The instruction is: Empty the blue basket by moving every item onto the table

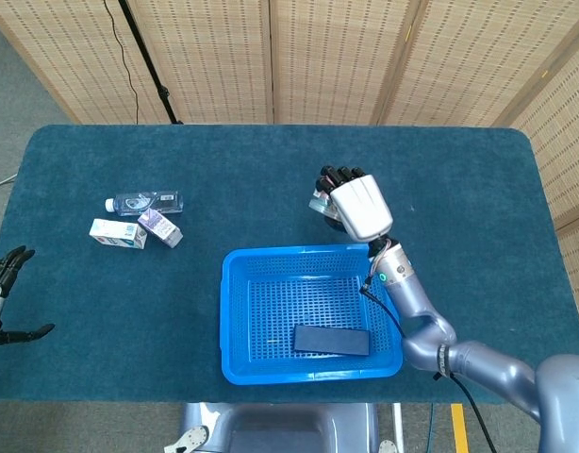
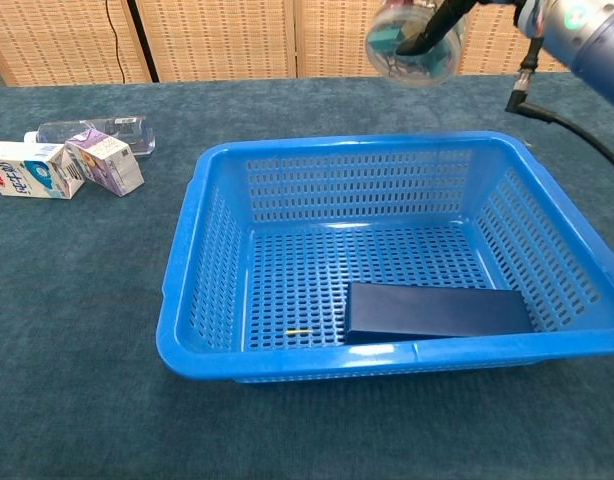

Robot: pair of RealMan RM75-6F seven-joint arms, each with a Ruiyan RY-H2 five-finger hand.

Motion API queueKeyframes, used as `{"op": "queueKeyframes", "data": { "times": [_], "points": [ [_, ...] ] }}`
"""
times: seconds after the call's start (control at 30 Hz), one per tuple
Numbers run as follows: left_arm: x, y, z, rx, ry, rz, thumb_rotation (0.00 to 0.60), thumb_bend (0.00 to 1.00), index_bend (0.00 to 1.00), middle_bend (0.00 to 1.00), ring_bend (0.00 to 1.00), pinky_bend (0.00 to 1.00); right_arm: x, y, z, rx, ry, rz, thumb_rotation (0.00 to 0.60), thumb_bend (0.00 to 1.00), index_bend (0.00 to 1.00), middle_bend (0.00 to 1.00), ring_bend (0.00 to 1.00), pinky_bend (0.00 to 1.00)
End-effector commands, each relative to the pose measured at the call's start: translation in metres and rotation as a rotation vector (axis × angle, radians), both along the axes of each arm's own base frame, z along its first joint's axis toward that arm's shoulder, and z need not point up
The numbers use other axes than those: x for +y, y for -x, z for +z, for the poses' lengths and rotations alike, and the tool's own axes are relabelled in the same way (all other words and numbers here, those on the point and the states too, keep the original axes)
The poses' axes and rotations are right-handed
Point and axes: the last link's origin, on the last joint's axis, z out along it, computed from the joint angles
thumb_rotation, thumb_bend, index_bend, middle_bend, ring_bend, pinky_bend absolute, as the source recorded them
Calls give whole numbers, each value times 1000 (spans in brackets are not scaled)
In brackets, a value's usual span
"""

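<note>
Basket [image 2: 187, 300], blue, sits nearest; one dark blue box [image 2: 437, 310] lies flat on its floor near the front wall, not yet taken out. Beyond the far rim, right hand [image 1: 362, 208] grips a clear round jar [image 2: 415, 45] from above, held aloft over bare table [image 1: 271, 170], likely for set-down there. Far left: water bottle [image 1: 143, 201] and two cartons [image 1: 118, 233] already out. Left hand [image 1: 5, 269] idle at table edge, fingers spread, holding nothing.

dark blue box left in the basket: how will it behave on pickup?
The dark blue box looks stiff, with crisp straight edges, so it probably won't flex. It lies flat and low against the blue basket's near wall, so fingers may struggle to get under it. With flat faces it shouldn't roll; its smooth surface may be a bit slippery.
</note>
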Motion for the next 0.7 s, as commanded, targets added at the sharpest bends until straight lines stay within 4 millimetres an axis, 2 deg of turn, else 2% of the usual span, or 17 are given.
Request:
{"op": "queueKeyframes", "data": {
  "times": [0.03, 0.07, 0.1, 0.13, 0.17, 0.2, 0.3, 0.37, 0.47, 0.6, 0.7],
  "points": [
    [0, 3, 4, 49, -37, 3, 600, 22, 0, 0, 0, 0, -9, 6, -33, -33, -118, -29, 600, 291, 233, 426, 407, 403],
    [-1, 3, 4, 68, -53, 2, 600, 29, 0, 0, 0, 0, -9, 8, -34, -36, -135, -36, 600, 165, 112, 309, 293, 285],
    [-1, 3, 5, 83, -68, -2, 600, 32, 0, 0, 0, 0, -9, 10, -34, -43, -156, -43, 600, 102, 68, 240, 227, 222],
    [-1, 3, 5, 87, -75, -5, 600, 33, 0, 0, 0, 0, -9, 10, -34, -48, -169, -47, 600, 25, 18, 118, 110, 111],
    [-2, 2, 4, 84, -80, -8, 600, 33, 0, 0, 0, 0, -8, 10, -32, -60, -188, -49, 600, 1, 1, 45, 41, 46],
    [-3, 1, 4, 77, -81, -10, 600, 33, 0, 0, 0, 0, -7, 8, -30, -70, -202, -46, 600, 0, 0, 13, 10, 16],
    [-5, 0, 4, 67, -77, -19, 600, 33, 0, 0, 0, 0, 3, -2, -15, -128, -234, -29, 600, 0, 0, 0, 0, 0],
    [-6, -1, 2, 66, -66, -28, 600, 33, 0, 0, 0, 0, 17, -10, 0, -219, -276, -27, 600, 0, 0, 0, 0, 0],
    [-7, -2, 0, 71, -54, -34, 600, 33, 0, 0, 0, 0, 35, -11, 16, -253, -335, -45, 600, 0, 0, 0, 0, 0],
    [-8, -4, 0, 69, -47, -43, 600, 32, 0, 0, 0, 0, 61, -11, 25, -259, -446, -80, 600, 0, 0, 0, 0, 0],
    [-8, -4, -1, 68, -44, -47, 600, 32, 0, 0, 0, 0, 88, -10, 26, -245, -590, -119, 600, 0, 0, 0, 0, 0]
  ]
}}
